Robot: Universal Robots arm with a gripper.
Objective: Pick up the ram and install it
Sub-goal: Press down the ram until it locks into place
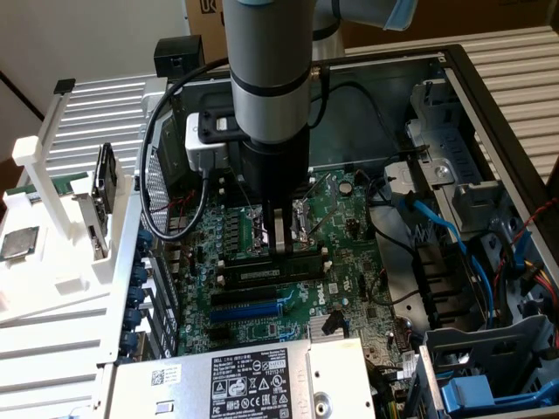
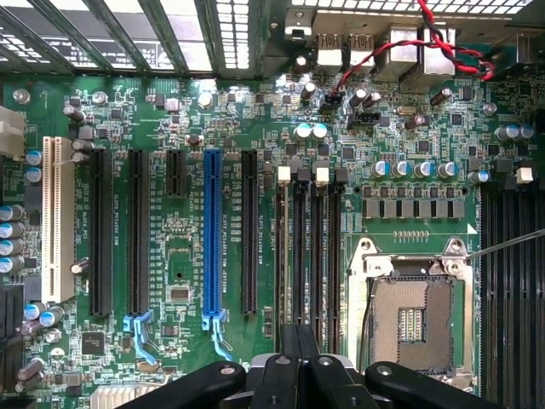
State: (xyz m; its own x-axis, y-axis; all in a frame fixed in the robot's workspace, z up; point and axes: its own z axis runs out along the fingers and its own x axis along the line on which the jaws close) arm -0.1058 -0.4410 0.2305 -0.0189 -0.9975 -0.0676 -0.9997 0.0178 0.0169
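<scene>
The ram (image 1: 262,272) stands on edge in one of the black memory slots of the green motherboard (image 1: 349,218), with its dark chips and pale label facing the exterior view. My gripper (image 1: 279,251) comes straight down on the middle of its top edge. The fingers are closed to a thin gap around the board. In the wrist view the gripper (image 2: 298,345) sits over the row of narrow memory slots (image 2: 320,256), with the fingertips (image 2: 288,341) almost together. The stick itself is edge-on there and hard to tell from the slot.
The empty processor socket (image 2: 413,319) lies beside the memory slots, and a blue expansion slot (image 2: 212,230) lies on their other side. At the exterior view's left, a white rack (image 1: 52,209) holds a square silver chip (image 1: 17,244). Cables (image 1: 437,227) and drive cages crowd the case's right side.
</scene>
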